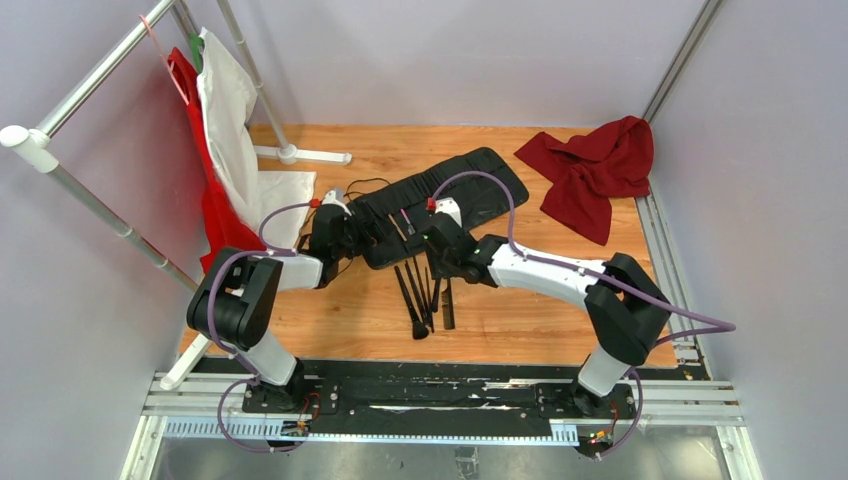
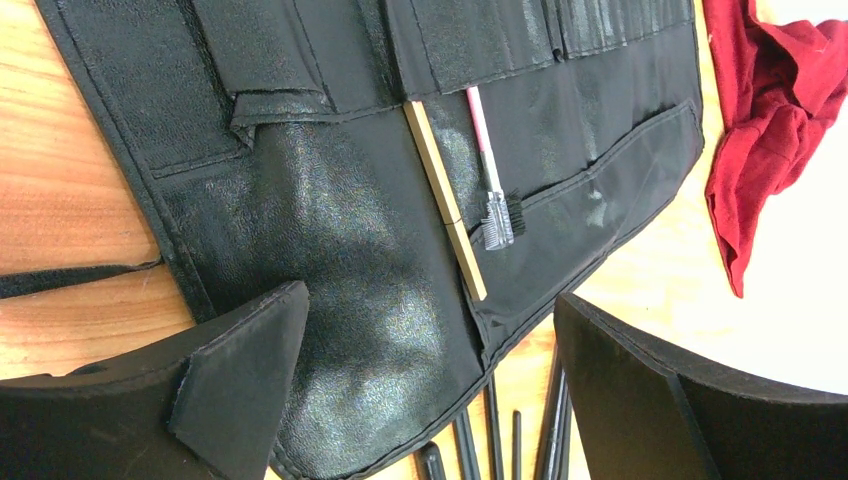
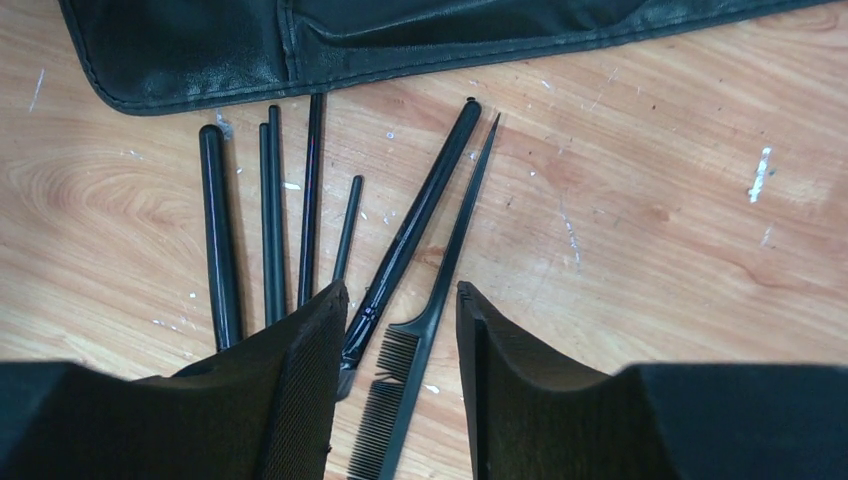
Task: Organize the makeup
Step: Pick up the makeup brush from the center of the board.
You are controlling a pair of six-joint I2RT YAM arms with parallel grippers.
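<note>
Beside brushes point(image 3: 218, 230), comb point(image 3: 444, 262), tail toward case point(image 3: 400, 30)

brushes point(image 1: 411, 297) + comb point(image 1: 448, 304) front of case point(image 1: 490, 166) | cloth point(image 1: 597, 168) R of case

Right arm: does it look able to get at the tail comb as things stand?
Probably yes. The right pincer straddles the tail comb, jaws apart, with nothing lying over it. One catch: the thick black brush lies close beside it, inside the gap, and may get pinched too.
</note>
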